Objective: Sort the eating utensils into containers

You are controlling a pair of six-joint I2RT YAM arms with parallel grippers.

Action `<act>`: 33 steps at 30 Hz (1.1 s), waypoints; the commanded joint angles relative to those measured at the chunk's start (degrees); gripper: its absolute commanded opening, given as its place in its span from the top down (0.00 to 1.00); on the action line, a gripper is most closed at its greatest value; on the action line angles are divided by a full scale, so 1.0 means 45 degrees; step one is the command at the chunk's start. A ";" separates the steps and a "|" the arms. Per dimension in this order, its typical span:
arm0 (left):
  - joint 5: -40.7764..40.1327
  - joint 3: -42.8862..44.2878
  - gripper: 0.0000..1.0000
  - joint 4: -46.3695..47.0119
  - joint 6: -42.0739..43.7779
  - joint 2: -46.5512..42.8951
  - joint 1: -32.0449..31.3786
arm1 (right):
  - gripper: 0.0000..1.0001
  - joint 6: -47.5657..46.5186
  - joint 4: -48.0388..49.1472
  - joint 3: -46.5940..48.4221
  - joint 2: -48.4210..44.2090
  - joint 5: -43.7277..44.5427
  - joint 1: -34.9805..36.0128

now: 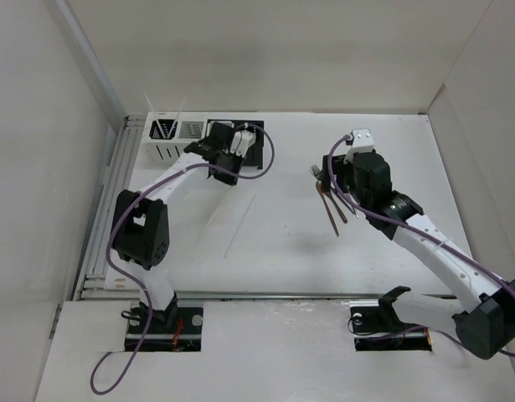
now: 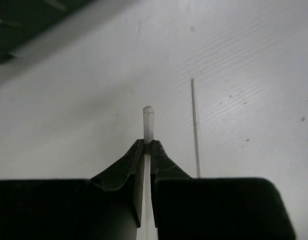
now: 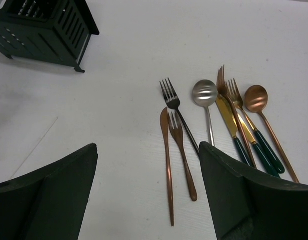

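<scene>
My left gripper (image 2: 147, 146) has its 2 fingers pinched together on a white chopstick (image 2: 148, 117). It runs straight up through the thin slit between the pads, and its blunt end pokes out a little past my fingertips; the rest is hidden behind my own black housing. To its right a second chopstick (image 2: 195, 127) lies flat on the white table (image 2: 244, 60), apart from my fingers. Seen from above, this hand sits at the far left of the table, covering part of the black caddies (image 1: 254, 144) beside the 2 white caddies (image 1: 167, 144). 2 more chopsticks (image 1: 150, 105) stand leaning apart in the leftmost white one. My right gripper (image 3: 147, 147) holds nothing: its fingers (image 3: 48, 195) are spread wide above the table at the loose cutlery. Between those 2 fingers lie a copper knife (image 3: 167, 160) and, just beside it on the right, a short copper fork (image 3: 183, 160). A dark fork (image 3: 170, 97) slants away from them until its handle passes under my right finger. Further right, partly behind that finger, are a silver spoon (image 3: 204, 93), a gold knife (image 3: 225, 112) with a dark handle, a long copper fork (image 3: 221, 82), a gold fork (image 3: 235, 92) and a copper spoon (image 3: 256, 98). A black caddy stands at the far left of this wrist view, well apart from the cutlery.
</scene>
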 commanded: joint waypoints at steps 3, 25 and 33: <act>-0.0479 0.2544 1.00 -0.0352 0.1022 -0.2316 0.0676 | 0.14 -0.0100 0.1522 0.1065 0.1041 -0.0781 0.0199; 0.0221 0.8601 1.00 0.7947 0.1043 0.2329 0.5795 | 0.15 -0.2443 0.2892 0.7121 0.7525 -0.3029 0.0589; 0.1900 0.8724 1.00 0.8964 0.0182 0.4070 0.6477 | 0.15 -0.2444 0.2892 0.7845 0.8368 -0.3283 0.0589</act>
